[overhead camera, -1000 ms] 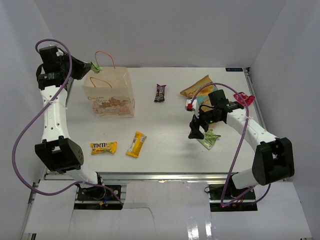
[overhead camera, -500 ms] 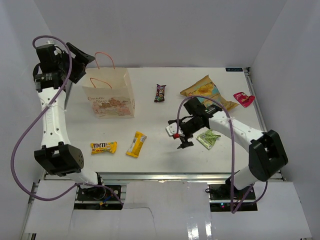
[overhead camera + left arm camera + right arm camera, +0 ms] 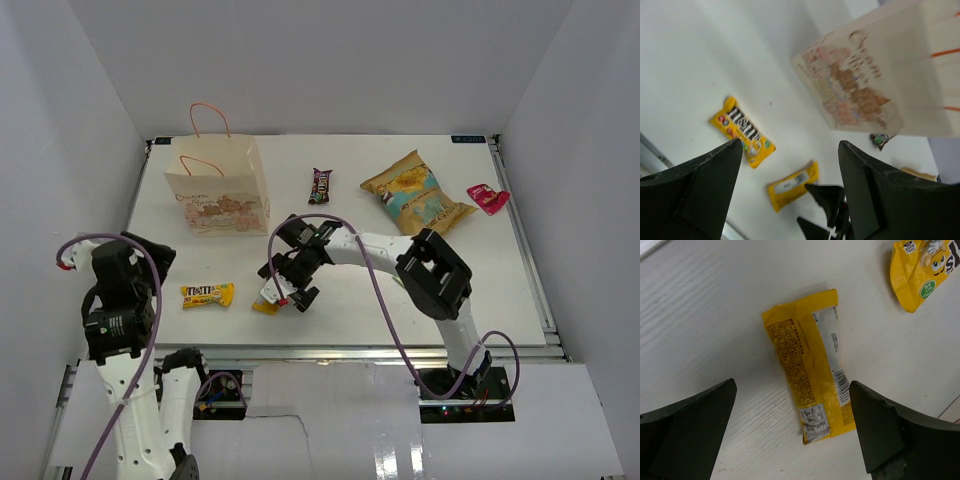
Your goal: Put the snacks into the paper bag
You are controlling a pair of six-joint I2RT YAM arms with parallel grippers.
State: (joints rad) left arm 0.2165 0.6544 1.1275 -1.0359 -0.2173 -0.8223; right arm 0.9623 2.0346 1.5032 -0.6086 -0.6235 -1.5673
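Top external view: paper bag (image 3: pixel 222 195) upright at the far left of the table (image 3: pixel 520 290), mouth up, cord handles raised.
Contents of bag: not visible from any view.
Yellow bar (image 3: pixel 810 385): flat on the table, on the near side of the bag and a little to its right; printed back face up.
M&M's pack (image 3: pixel 207 294): flat, near side of the bag, just left of the bar, not touching it.
Purple candy bar (image 3: pixel 320 186): right of the bag, apart from it.
Chip bag (image 3: pixel 415 190): further right of the bag, beyond the candy bar.
Red packet (image 3: pixel 487 197): furthest right of the bag.
Green packet: not in view.
Right gripper (image 3: pixel 792 384): reached across to the bag's near right; fingers spread wide, one on each side of the bar, nothing clamped. Whether the tips touch the table cannot be told.
Left gripper (image 3: pixel 791 145): held near-left of the bag, looking toward it; fingers apart, empty.
Step in hand: right arm lining up on the bar for a pick.
Progress, as judged: at least four snacks remain outside the bag.
Next move calls for: lowering over the bar, closing across its narrow width, lifting clear, then carrying it left and up over the bag's mouth before release.
Risk: thin wrapper may slide from the fingers; handles could snag.
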